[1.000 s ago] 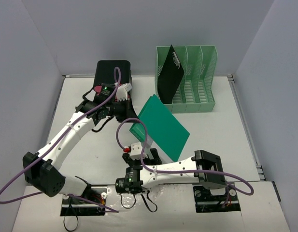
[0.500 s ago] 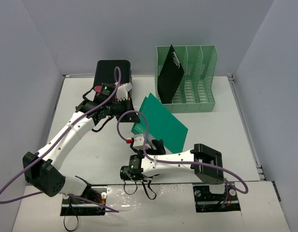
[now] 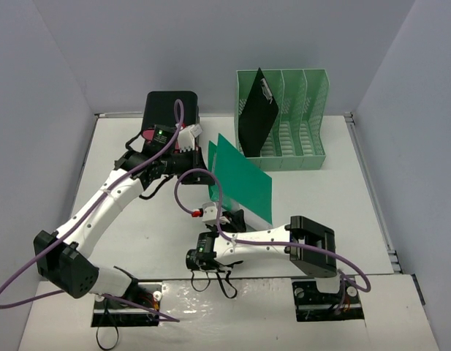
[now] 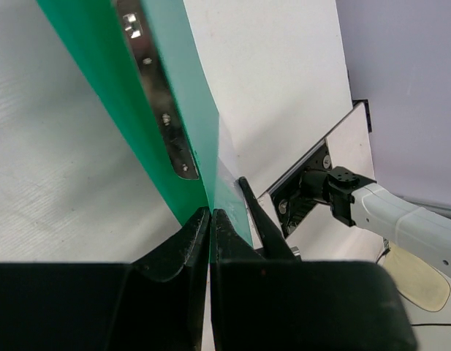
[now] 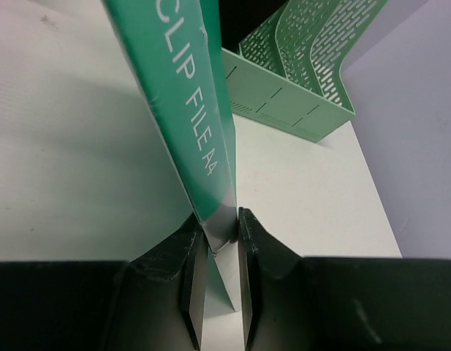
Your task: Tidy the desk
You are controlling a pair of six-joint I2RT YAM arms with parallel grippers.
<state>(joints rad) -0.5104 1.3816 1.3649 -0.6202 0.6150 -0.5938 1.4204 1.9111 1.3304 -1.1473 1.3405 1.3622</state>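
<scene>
A green clip file (image 3: 243, 186) is held in the air above the middle of the white desk (image 3: 335, 197), tilted a little. My left gripper (image 3: 203, 157) holds its far upper corner; in the left wrist view the jaws (image 4: 210, 213) are pinched on the green cover (image 4: 115, 95) beside its metal clip strip (image 4: 159, 110). My right gripper (image 3: 236, 219) sits at the file's near lower edge. In the right wrist view its jaws (image 5: 220, 219) press both sides of the file's spine (image 5: 185, 95), which is printed "CLIP FILE A4".
A mint-green file rack (image 3: 294, 124) stands at the back right, with a black clipboard (image 3: 256, 113) in its leftmost slot. A black box (image 3: 169, 110) sits at the back left behind the left wrist. Grey walls edge the desk.
The right gripper has closed from wide open onto the file's near edge. The file has swung from hanging slanted towards the right to hanging nearly upright.
</scene>
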